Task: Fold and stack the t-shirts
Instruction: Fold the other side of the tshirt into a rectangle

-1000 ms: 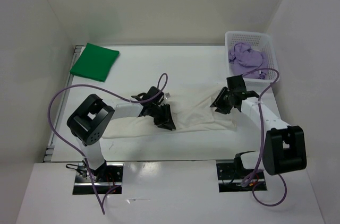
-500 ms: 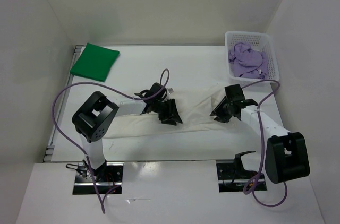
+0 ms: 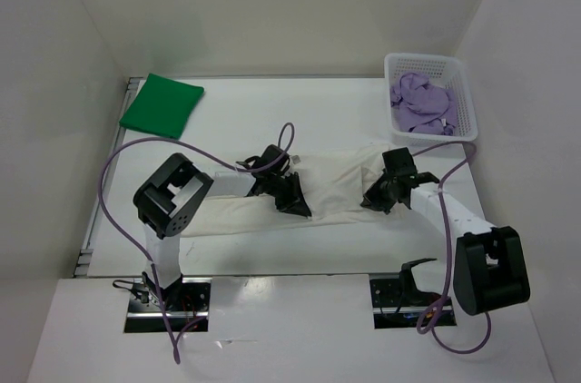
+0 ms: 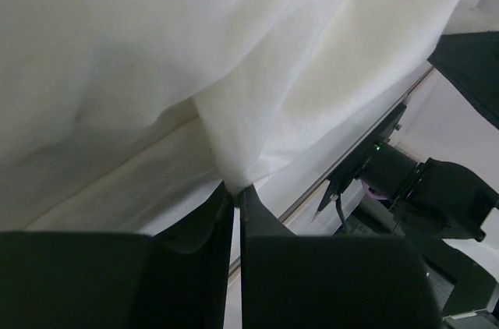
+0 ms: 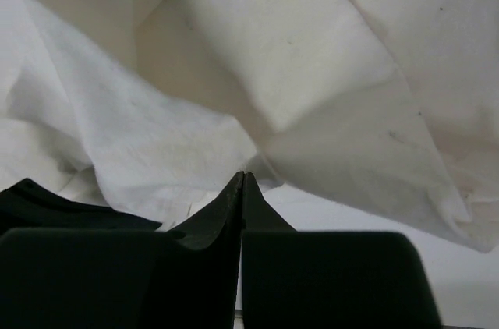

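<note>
Two pairs of fingers are working on the white-cream shirt (image 3: 345,185), which lies as a long band across the middle of the surface (image 3: 272,120). In the last second the left fingers (image 4: 204,224) have travelled a little toward 3 o'clock along the band. The right fingers (image 5: 214,212) have come back toward 6 o'clock, so the two are now closer together and nearly level. The cloth between them seems more gathered than it was.

In the left wrist view the fingers are closed on a pinch of the cream cloth, which rises from the tips in a lifted fold. In the right wrist view the fingers are also pressed together, with a fold of the same shirt caught at their tips.

I judge that a fold of this shirt is in progress and not yet laid flat, because the shape is still loose and wrinkled. The green shirt (image 3: 162,104) rests already folded at 10 o'clock on the surface and has not moved. The purple shirt (image 3: 420,103) remains crumpled in the basket (image 3: 425,60) at 2 o'clock, so it waits its turn and no stacking is done yet.
</note>
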Robot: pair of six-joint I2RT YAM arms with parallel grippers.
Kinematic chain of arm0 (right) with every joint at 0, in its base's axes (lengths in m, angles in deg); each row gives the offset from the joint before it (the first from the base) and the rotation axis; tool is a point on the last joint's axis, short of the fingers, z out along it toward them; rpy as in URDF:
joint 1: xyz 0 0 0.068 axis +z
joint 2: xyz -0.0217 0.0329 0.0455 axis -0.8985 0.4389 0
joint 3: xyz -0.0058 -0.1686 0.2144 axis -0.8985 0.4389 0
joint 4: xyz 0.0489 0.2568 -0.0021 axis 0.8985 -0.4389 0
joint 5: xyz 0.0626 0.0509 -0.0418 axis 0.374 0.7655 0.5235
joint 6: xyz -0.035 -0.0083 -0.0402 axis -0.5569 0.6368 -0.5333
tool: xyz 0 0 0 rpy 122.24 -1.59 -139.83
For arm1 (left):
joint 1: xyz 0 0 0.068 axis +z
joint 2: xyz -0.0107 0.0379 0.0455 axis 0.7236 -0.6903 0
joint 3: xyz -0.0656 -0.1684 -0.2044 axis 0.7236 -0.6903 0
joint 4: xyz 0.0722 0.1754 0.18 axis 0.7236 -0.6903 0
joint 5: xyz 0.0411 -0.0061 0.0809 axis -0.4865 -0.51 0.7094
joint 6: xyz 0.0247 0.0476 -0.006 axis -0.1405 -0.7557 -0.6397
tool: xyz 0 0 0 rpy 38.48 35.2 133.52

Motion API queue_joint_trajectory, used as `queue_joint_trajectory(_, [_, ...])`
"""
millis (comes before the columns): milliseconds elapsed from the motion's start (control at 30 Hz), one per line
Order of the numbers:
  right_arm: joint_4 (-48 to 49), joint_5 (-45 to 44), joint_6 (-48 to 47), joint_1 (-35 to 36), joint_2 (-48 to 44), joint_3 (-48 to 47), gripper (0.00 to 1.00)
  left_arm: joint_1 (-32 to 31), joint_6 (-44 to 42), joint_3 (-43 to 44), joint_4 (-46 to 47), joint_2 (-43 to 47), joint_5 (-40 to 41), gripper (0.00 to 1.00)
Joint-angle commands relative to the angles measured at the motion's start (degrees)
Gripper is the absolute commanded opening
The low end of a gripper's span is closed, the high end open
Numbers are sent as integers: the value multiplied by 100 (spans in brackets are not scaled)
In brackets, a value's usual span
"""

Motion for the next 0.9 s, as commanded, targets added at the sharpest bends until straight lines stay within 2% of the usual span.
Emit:
queue_joint_trajectory(0, [-208,47,102,82,-402,37,0,-30,-10,109,79,267,-91,7])
queue_joint_trajectory(233, [-755,31,418,266,-1149,-24,0,-30,-396,-171,-387,742,-293,6])
queue_joint_trajectory(267, [-755,-31,418,266,-1150,-103,6,22,-467,-285,-483,742,-362,7])
queue_joint_trajectory(333, [-536,-32,314,12,-1020,-296,17,75,-695,-339,-624,611,-485,19])
queue_joint_trajectory(367, [-431,29,52,-111,-888,-393,26,75,-783,-339,-625,541,-643,25])
queue_joint_trajectory(433, [-141,30,-283,-427,-300,-821,32,128,-1143,-225,-931,417,-767,42])
queue_joint_trajectory(500, [18,82,-776,-664,375,-1357,38,128,-1572,-111,-1325,356,-767,48])
queue_joint_trajectory(533, [80,83,-882,-665,579,-1543,40,180,-1679,-111,-1423,417,-767,55])
queue_joint_trajectory(600, [141,-251,-1014,-666,914,-1895,44,242,-1838,-111,-1635,610,-767,61])
queue_joint_trajectory(700, [291,-164,-1067,-727,1563,-2010,50,470,-1970,-111,-1758,935,-951,63])
queue_joint_trajectory(867, [467,162,-1129,-675,1803,-2072,52,716,-1488,214,-1338,1261,-829,61])
